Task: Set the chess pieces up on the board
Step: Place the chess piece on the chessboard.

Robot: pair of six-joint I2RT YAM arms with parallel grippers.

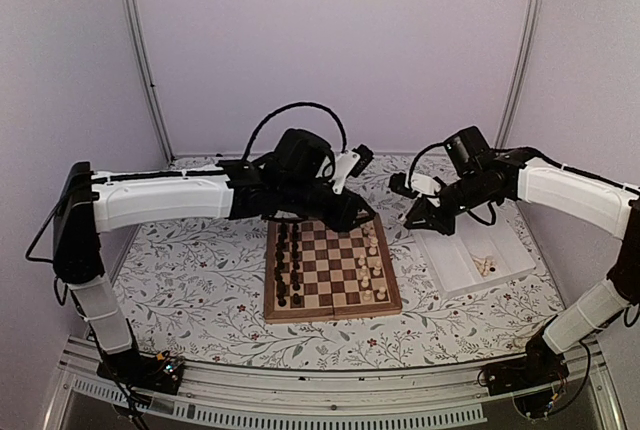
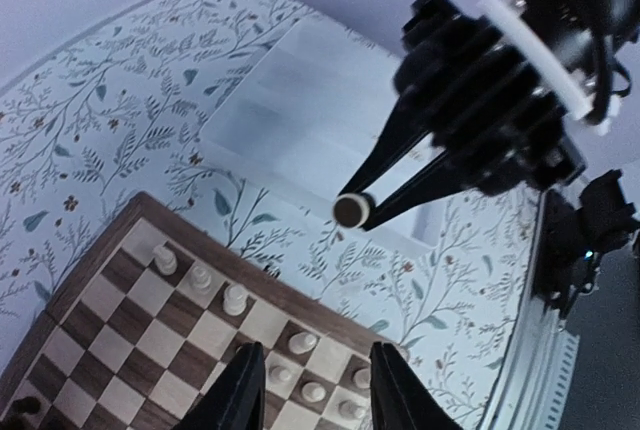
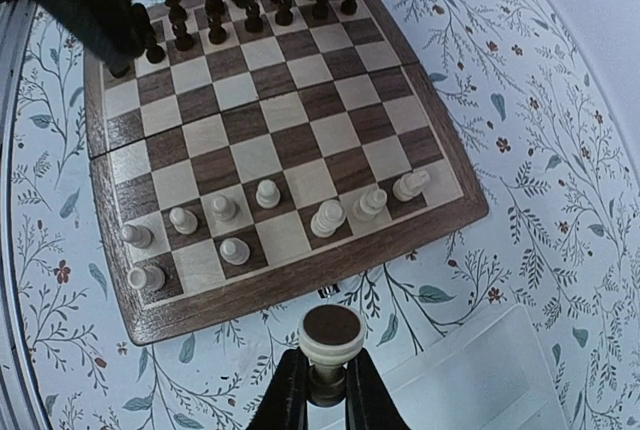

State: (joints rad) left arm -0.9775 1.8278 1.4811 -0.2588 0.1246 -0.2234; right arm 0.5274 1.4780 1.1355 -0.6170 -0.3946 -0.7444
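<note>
The board (image 1: 335, 312) lies mid-table, with dark pieces (image 1: 288, 265) along its left side and pale chess pieces (image 1: 372, 265) along its right. My left gripper (image 2: 318, 390) hovers open over the board's far right corner, nothing between its fingers, with pale pieces (image 2: 302, 342) standing below it. My right gripper (image 3: 330, 390) is shut on a pale piece (image 3: 332, 335) whose dark felt base faces the camera. It hangs over the cloth between the board rim (image 3: 291, 286) and the white tray (image 3: 470, 370). In the left wrist view this held piece (image 2: 350, 210) shows above the tray's edge.
The white ridged tray (image 1: 450, 280) sits right of the board with a few pale pieces (image 1: 485, 265) in it. A floral cloth (image 1: 190, 280) covers the table. The enclosure walls stand close behind and to the sides. Only the left arm leans in over the board's far right.
</note>
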